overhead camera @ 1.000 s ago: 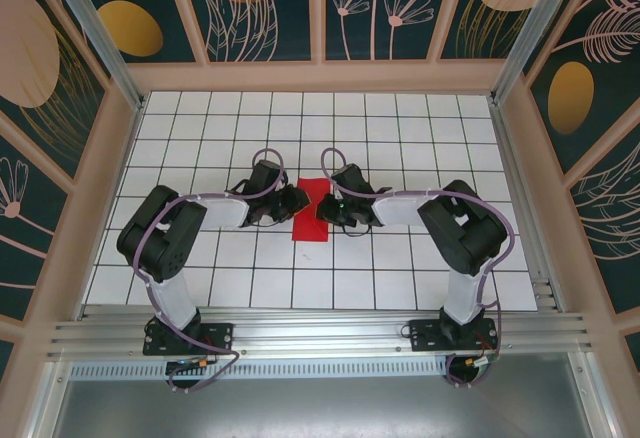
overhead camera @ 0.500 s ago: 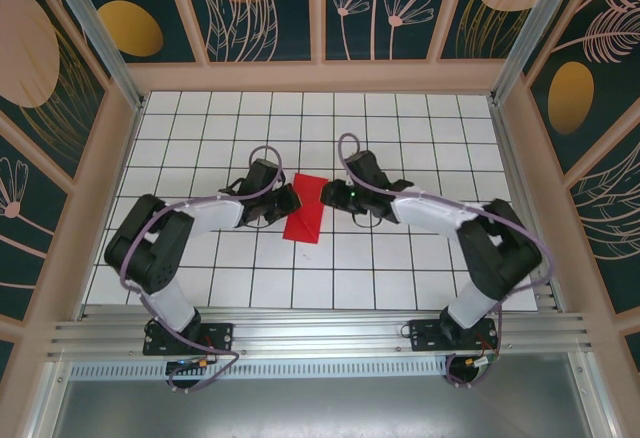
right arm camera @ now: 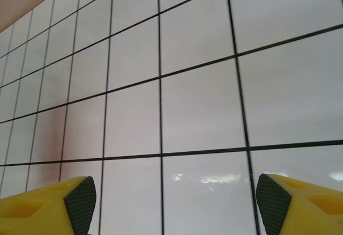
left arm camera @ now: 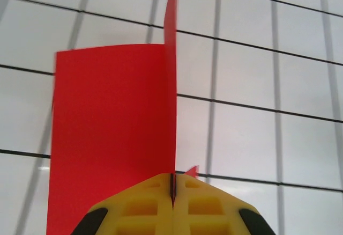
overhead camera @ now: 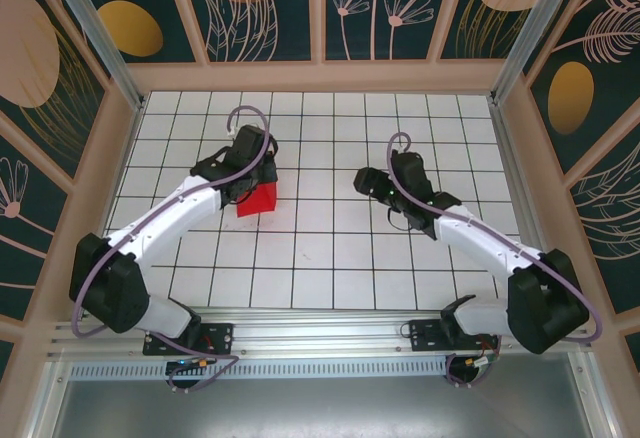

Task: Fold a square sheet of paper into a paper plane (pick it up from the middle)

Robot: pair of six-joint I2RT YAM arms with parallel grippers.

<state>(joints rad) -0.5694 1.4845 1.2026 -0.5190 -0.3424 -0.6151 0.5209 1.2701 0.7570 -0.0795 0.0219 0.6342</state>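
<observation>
red square sheet of paper (overhead camera: 258, 199): folded into two flaps along a crease. in the left wrist view one flap (left arm camera: 107, 138) lies broad to the camera and the other stands edge-on. location: left of centre on the white grid-tiled table (overhead camera: 330, 258), toward the far half. whether it touches the tiles cannot be told.
left gripper (left arm camera: 172, 195): yellow jaws pressed together on the crease of the sheet.
right gripper (right arm camera: 174, 197): jaws spread wide with nothing between them, over bare tiles right of centre (overhead camera: 362, 180), well apart from the sheet.
</observation>
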